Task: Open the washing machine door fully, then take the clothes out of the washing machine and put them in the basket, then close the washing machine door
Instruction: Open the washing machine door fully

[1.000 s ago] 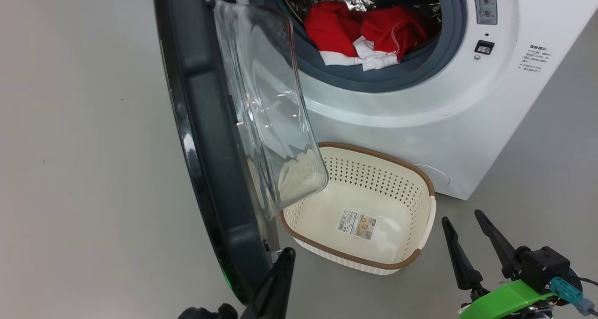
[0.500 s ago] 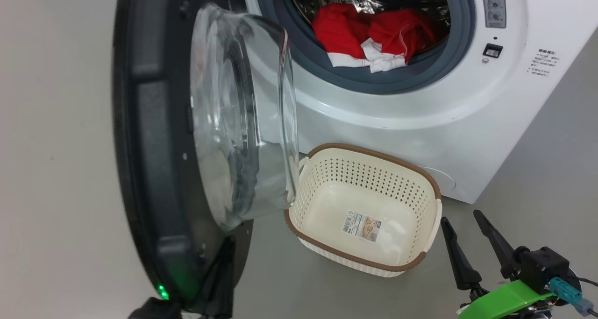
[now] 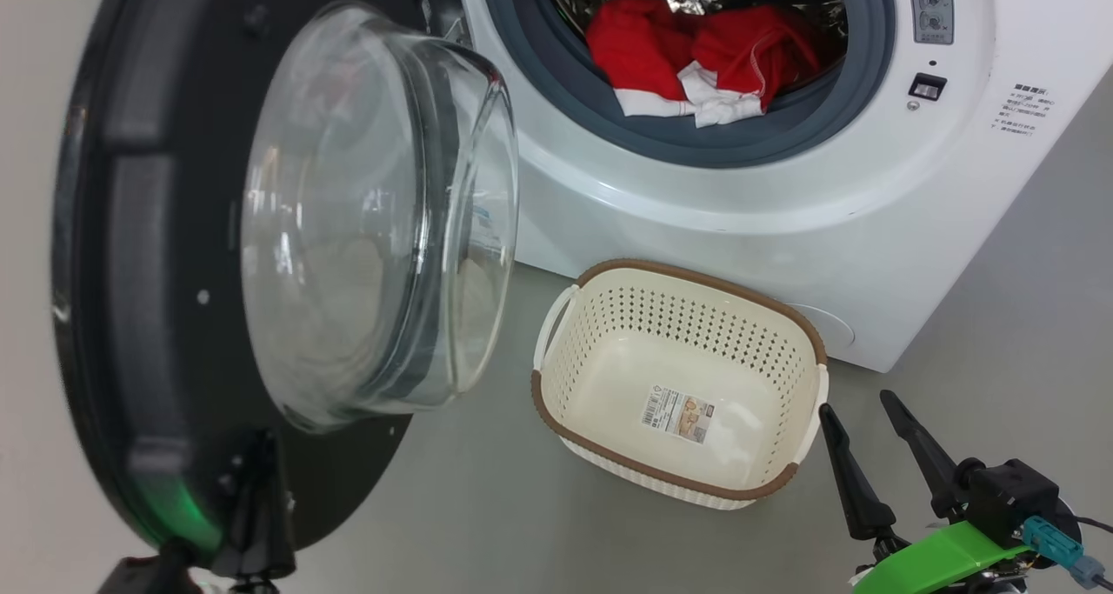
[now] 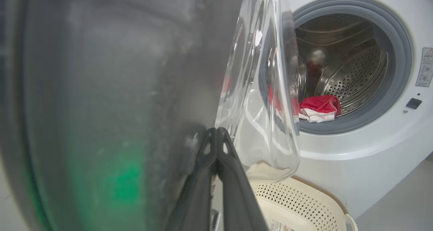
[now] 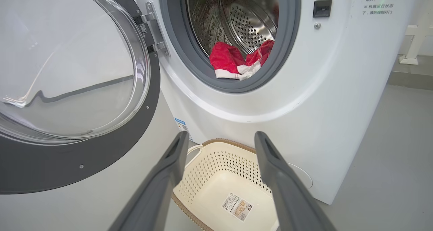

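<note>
- Head: door wide open, left gripper at its lower rim; right gripper spread, empty, beside basket.
- Left wrist: fingers pressed together at door's inner face.
- Right wrist: clothes inside washer; basket empty on floor below.

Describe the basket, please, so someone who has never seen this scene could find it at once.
Find the white washing machine with its round door swung open. On the floor before it stands the basket: cream, perforated, brown-rimmed, empty apart from a sticker.
</note>
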